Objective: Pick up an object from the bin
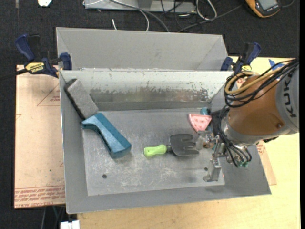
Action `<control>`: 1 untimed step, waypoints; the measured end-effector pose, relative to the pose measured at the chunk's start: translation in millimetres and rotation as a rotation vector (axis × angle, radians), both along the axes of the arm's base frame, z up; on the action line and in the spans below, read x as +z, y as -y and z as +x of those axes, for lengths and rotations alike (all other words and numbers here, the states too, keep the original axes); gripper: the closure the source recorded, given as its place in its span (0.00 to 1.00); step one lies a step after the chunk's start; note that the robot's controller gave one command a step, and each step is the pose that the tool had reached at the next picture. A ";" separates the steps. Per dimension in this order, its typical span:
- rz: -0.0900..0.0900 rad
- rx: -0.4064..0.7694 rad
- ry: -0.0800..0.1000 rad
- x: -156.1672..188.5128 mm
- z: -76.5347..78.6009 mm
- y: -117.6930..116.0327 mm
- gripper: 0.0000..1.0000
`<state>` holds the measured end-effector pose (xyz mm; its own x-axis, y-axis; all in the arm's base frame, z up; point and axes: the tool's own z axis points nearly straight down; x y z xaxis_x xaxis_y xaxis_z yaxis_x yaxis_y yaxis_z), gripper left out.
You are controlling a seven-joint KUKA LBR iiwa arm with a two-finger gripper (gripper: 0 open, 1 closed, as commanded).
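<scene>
The big grey metal bin (143, 185) has a flat, scratched floor with bare room at 6 o'clock. The fat orange-brown arm (252, 116) comes in at 3 o'clock, with its jaws low over bare floor at 4 o'clock near the bin's edge, and I cannot tell if the jaws are clenched or released. A chunky blue bent handle (108, 136) lies at 9 o'clock beside a long grey spongy block (79, 99) in the 10 o'clock corner, the small scoop (177, 146) with a smooth green handle and dark head lies near the middle, closest to the jaws, and a little pink three-cornered piece (199, 122) sits at 2 o'clock.
</scene>
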<state>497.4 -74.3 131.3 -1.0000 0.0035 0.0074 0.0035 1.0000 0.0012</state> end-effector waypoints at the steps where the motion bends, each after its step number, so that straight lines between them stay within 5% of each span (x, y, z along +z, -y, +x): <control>1: -0.001 0.003 0.007 4.0 1.9 -0.1 0.00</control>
<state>499.4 -74.1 135.3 -1.0000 0.0008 0.0002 0.0008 1.0000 0.0001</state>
